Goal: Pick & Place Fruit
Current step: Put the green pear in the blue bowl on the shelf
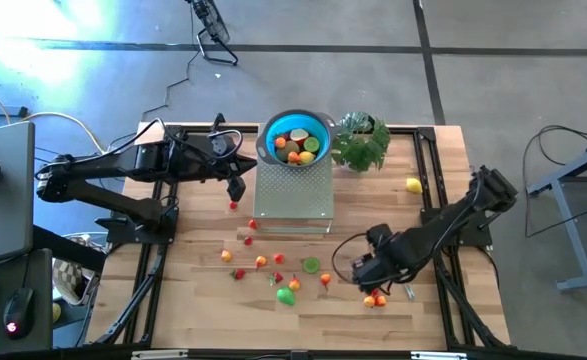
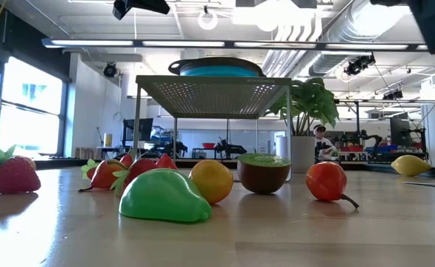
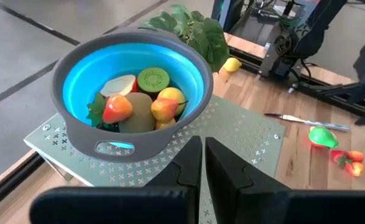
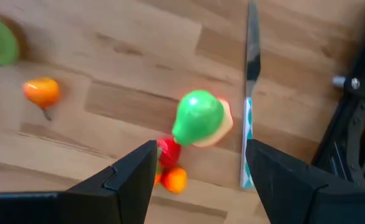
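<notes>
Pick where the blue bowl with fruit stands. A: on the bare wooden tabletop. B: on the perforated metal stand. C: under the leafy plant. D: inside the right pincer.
B: the blue round bowl rests on the perforated grey metal stand, above the table.

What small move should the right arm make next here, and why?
Probably lower straight down. The right gripper hovers with jaws open above a small cluster of fruit: a green pear beside small red and orange pieces. The knife lies close alongside, so the jaws should avoid it.
</notes>
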### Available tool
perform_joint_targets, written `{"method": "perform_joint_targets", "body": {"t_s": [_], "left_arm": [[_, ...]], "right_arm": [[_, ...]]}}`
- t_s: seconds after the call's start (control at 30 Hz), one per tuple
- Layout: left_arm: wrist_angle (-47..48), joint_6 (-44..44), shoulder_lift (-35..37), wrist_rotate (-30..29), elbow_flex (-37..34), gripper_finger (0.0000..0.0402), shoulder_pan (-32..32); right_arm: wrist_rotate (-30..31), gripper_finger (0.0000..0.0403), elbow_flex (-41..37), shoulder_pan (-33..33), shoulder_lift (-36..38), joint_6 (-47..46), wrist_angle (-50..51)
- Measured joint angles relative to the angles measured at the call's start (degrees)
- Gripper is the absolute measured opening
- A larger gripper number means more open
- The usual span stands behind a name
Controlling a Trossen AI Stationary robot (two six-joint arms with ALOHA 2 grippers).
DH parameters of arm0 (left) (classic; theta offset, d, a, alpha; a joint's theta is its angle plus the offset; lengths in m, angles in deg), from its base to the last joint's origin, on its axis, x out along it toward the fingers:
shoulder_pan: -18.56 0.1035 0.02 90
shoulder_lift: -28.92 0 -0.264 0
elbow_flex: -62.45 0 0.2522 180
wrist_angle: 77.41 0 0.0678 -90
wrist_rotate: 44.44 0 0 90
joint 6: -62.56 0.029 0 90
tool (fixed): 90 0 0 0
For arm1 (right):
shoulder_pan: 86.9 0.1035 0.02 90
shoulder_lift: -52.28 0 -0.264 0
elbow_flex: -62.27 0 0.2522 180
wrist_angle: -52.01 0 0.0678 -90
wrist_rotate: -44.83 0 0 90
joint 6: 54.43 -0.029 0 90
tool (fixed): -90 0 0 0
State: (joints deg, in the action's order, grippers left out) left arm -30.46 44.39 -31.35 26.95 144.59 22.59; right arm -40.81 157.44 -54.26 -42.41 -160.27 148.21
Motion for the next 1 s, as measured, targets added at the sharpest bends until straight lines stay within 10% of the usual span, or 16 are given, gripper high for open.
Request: {"method": "perform_joint_targets", "body": {"t_s": [1.0], "left_arm": [[-2.0, 5.6, 0.1, 2.2, -1.5, 0.0014, -4.2]], "right_arm": [[9.7, 0.0239, 0.0, 1.9, -4.4, -12.5, -2.2]]}}
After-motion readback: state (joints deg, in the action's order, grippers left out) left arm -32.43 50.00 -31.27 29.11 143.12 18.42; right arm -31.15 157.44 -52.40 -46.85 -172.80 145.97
